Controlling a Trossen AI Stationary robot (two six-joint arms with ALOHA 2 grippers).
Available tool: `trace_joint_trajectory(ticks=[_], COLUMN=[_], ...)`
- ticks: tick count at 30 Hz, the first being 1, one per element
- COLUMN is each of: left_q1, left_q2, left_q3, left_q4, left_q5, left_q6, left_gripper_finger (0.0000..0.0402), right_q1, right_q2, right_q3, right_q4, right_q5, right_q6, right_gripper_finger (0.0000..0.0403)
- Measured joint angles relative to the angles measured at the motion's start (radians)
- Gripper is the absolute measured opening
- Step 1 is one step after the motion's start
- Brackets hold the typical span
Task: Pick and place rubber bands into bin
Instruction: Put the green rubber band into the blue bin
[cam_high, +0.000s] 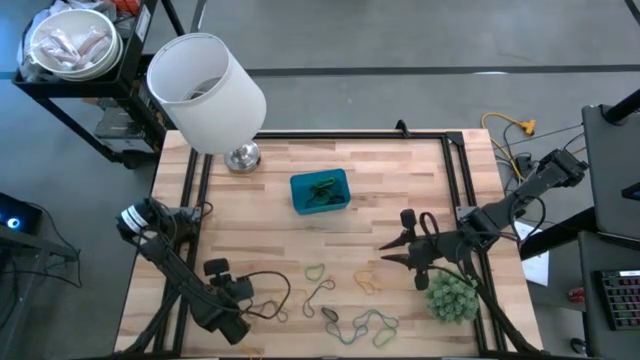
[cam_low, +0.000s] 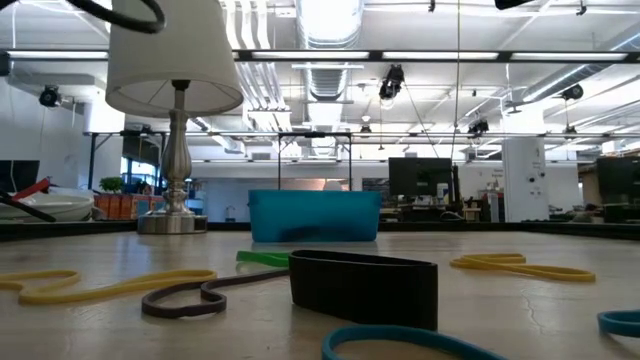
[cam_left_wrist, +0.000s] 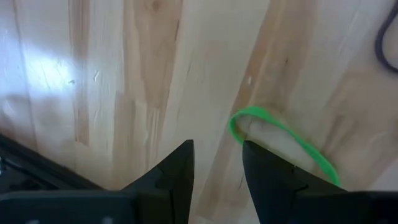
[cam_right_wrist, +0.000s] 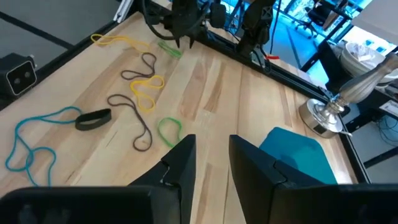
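Both grippers empty; bands loose on the table, a few already in the bin.

Left gripper (cam_left_wrist: 214, 171) hangs low over the near table edge, fingers apart, beside a green band (cam_left_wrist: 283, 140). Right gripper (cam_high: 392, 248) sits raised between bin (cam_high: 297, 187) and plant ball (cam_high: 452, 296), fingers apart, nothing between them. Remaining rubber bands (cam_right_wrist: 140, 90) lie spread out toward the front. Risk: overlapping loops could come up together or snag, and a thin flat band may slip the fingers. No readable labels or writing.
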Motion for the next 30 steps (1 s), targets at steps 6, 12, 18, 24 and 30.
trace_joint_trajectory(ticks=[6,12,18,24,30], left_q1=[0.000,0.000,0.001,0.003,0.004], left_q2=[-0.004,-0.049,-0.119,-0.175,-0.178], left_q3=[-0.051,-0.136,-0.211,-0.330,-0.354], left_q4=[0.064,0.170,0.274,0.411,0.441], left_q5=[-0.001,0.006,0.012,0.037,0.052], left_q6=[-0.015,-0.020,-0.045,-0.114,-0.117], left_gripper_finger=[0.0121,0.0121,0.0121,0.0120,0.0074], right_q1=[0.000,0.000,0.000,0.000,0.000], right_q2=[0.000,0.000,0.000,0.001,0.001], right_q3=[-0.001,-0.002,-0.002,-0.002,-0.002], right_q4=[0.000,-0.001,-0.001,-0.001,-0.001], right_q5=[0.000,-0.001,-0.001,-0.001,-0.001], right_q6=[0.004,0.008,0.008,0.008,0.008], right_gripper_finger=[0.0090,0.0087,0.0088,0.0085,0.0078])
